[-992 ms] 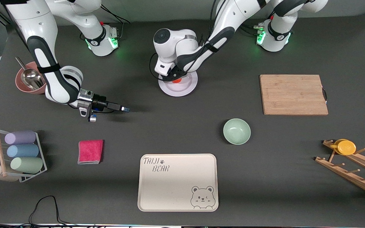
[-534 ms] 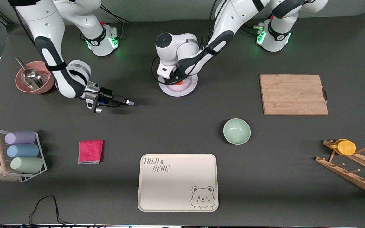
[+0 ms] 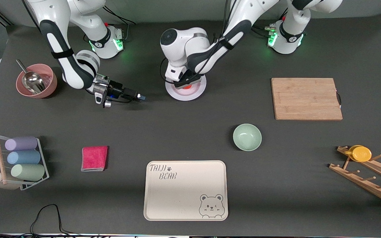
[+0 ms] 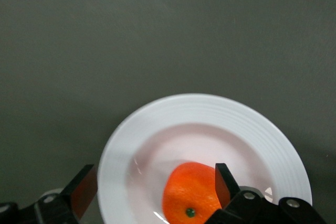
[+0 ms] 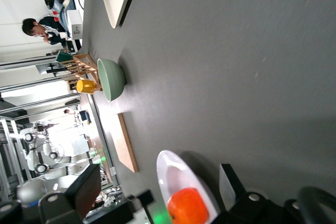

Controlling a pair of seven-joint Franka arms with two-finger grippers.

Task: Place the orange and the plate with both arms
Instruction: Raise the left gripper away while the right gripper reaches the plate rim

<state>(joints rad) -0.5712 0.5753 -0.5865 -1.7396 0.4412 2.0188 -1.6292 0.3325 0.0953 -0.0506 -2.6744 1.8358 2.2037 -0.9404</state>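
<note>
The pale plate (image 3: 197,94) lies on the table between the two arm bases, and the orange (image 3: 187,87) rests in it, mostly hidden under my left hand in the front view. My left gripper (image 3: 186,84) hangs open just over the plate. In the left wrist view the orange (image 4: 190,195) sits on the plate (image 4: 157,124) against one finger (image 4: 222,181), the other finger far off it; the left gripper (image 4: 153,183) holds nothing. My right gripper (image 3: 140,97) is open and low, beside the plate on the right arm's side, pointing at it. Its view shows the plate (image 5: 167,170) and orange (image 5: 187,206).
A pink bowl with a metal scoop (image 3: 36,81) stands at the right arm's end. A wooden cutting board (image 3: 306,98), a mint-green bowl (image 3: 247,137) and a cream bear tray (image 3: 185,190) lie nearer the camera. Red cloth (image 3: 94,158), cup rack (image 3: 18,162), wooden rack (image 3: 365,172).
My left gripper has opened and let the orange go onto the plate. The right arm has swung its open gripper closer to the plate.
</note>
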